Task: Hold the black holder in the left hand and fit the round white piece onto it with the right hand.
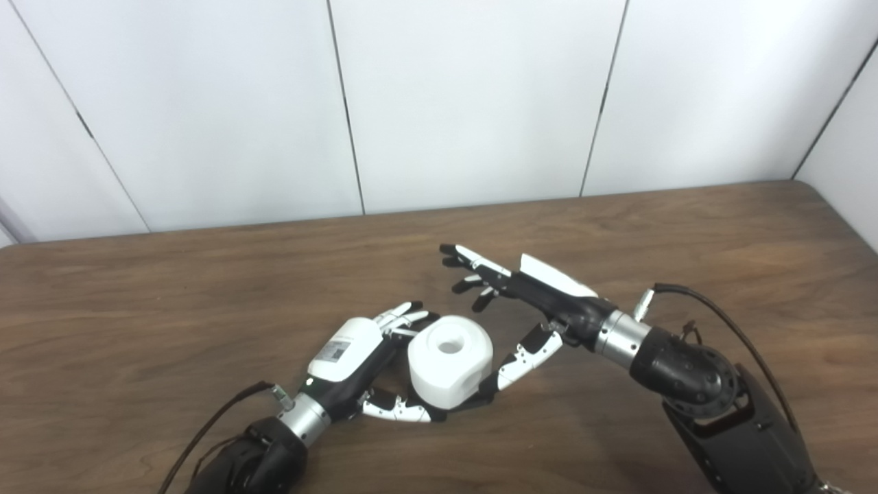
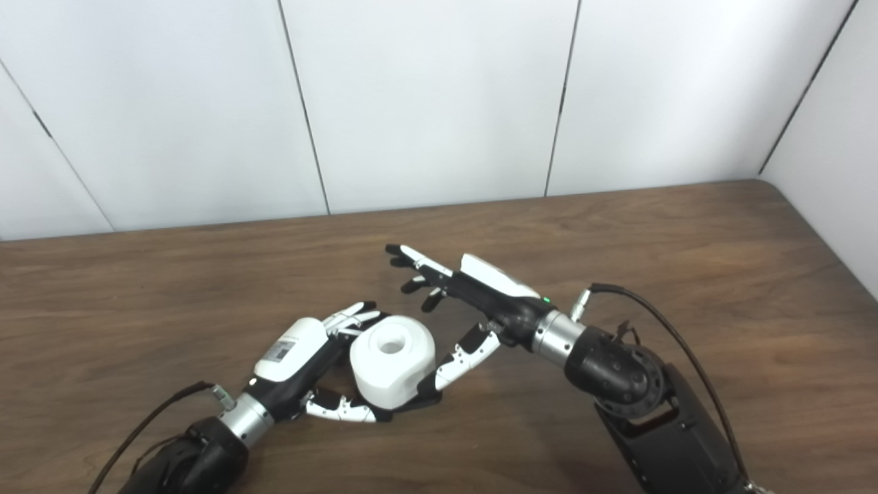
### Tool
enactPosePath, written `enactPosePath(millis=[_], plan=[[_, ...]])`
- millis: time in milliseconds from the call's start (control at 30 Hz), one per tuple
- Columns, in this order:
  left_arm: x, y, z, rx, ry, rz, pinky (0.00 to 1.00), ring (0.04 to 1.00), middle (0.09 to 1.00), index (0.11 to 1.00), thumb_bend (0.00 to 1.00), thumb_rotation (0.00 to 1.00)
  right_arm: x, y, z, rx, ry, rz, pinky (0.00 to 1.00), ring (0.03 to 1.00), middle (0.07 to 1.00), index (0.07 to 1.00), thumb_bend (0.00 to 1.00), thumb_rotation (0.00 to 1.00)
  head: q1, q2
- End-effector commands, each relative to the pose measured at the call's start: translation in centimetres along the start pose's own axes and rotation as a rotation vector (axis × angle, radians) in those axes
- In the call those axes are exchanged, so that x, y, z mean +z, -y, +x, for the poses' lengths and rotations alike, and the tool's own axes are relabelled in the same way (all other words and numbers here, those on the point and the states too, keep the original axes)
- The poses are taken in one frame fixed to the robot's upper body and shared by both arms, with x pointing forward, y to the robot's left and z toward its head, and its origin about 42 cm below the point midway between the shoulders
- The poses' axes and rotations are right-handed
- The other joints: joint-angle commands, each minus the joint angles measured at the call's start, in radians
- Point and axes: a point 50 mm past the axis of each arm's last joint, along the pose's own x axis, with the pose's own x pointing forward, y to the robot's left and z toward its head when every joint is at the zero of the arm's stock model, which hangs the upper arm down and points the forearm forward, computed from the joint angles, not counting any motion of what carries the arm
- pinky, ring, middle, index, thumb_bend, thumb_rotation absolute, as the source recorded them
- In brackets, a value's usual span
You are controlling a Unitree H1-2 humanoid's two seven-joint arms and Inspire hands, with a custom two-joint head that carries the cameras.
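Left eye view: round white plastic piece (image 1: 450, 369) with centre hole is sitting on the brown wooden table (image 1: 171, 309), left hand (image 1: 357, 363) curling round it, fingers and thumb touching its sides. Black holder is just showing as a dark edge under the white piece.

Right eye view: right hand (image 2: 466, 302) is hovering just beside, fingers spread wide, thumb tip touching the piece, gripping nothing.

White piece (image 1: 450, 368): round, chunky, smooth
Top: flat, with a round hole in the middle, facing up
Side: one flat cut on the front
Pose: upright
Place: low on the brown table (image 1: 206, 309), near the front middle
Black holder (image 1: 458, 407): only a thin dark edge peeking out under the white piece
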Motion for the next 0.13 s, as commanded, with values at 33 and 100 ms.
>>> enactPosePath(millis=[33,100], plan=[[-1.36,4.35,-2.32,-0.195,-0.107,-0.010,0.92,0.970,0.894,0.478,0.52,0.06,1.77,2.19,0.02,-0.046,0.089,-0.050,0.65,0.811,0.956,1.000,0.95,0.24,-0.001,0.001],[-1.32,4.39,-2.30,-0.191,-0.112,-0.006,0.91,0.967,0.890,0.478,0.52,0.06,1.83,2.37,-0.03,-0.045,0.090,-0.048,0.65,0.801,0.955,1.000,0.95,0.24,-0.002,0.001]])
